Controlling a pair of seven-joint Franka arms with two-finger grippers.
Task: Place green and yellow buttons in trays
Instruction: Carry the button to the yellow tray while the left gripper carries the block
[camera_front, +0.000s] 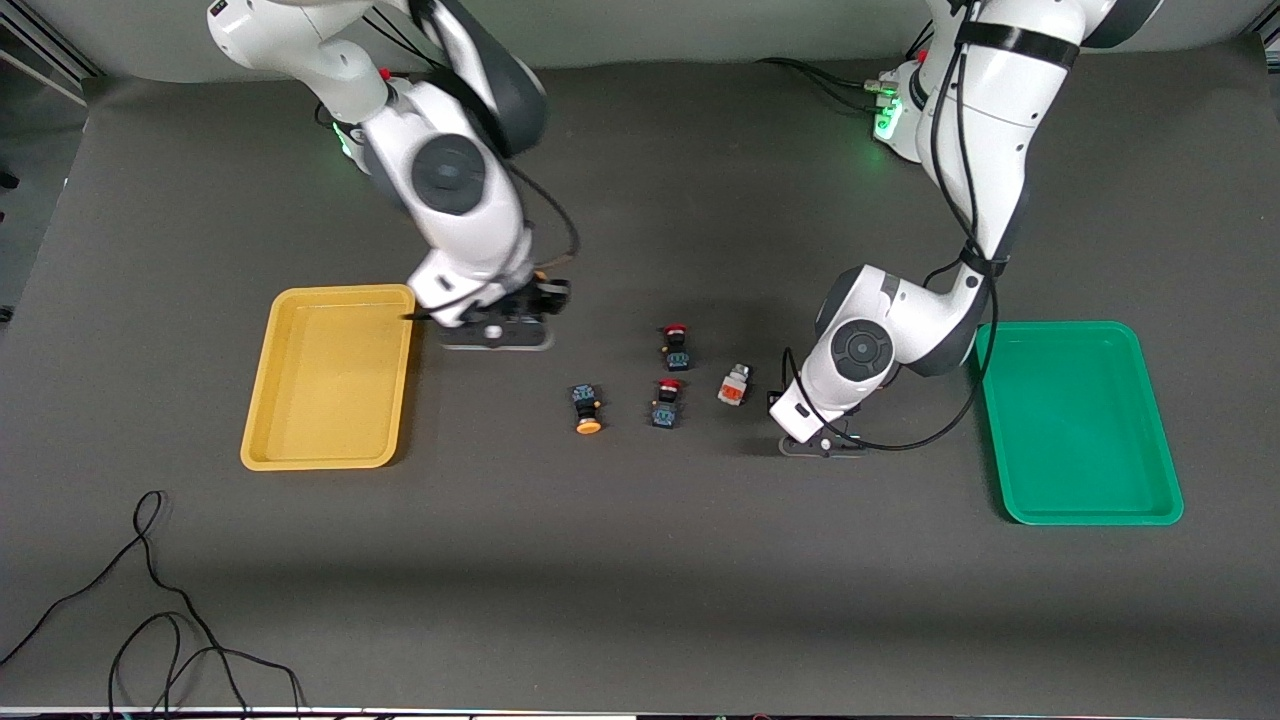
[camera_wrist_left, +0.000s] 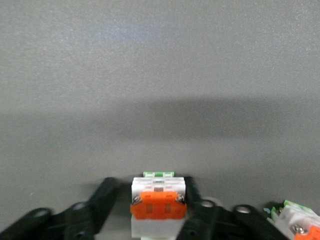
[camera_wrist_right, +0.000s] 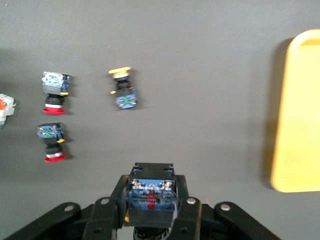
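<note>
A shallow yellow plastic tray (camera_front: 330, 378) lies toward the right arm's end of the dark table (camera_front: 640, 580), and a matching green plastic tray (camera_front: 1078, 424) toward the left arm's end. Between them sit a yellow-capped black button switch (camera_front: 587, 409), two red-capped black switches (camera_front: 676, 346) (camera_front: 666, 402) and a white-grey switch with an orange patch (camera_front: 735, 385). The right gripper (camera_front: 497, 335) is raised beside the yellow tray; the left gripper (camera_front: 822, 444) is low near the white-grey switch.

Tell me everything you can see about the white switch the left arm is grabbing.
The white switch is a small plastic block with an orange plate screwed to the face toward the wrist camera and a green strip along its farthest edge. It sits between the black fingers of the left end effector, which flank it closely on both sides, low over the dark mat. A second white switch lies beside it.
</note>
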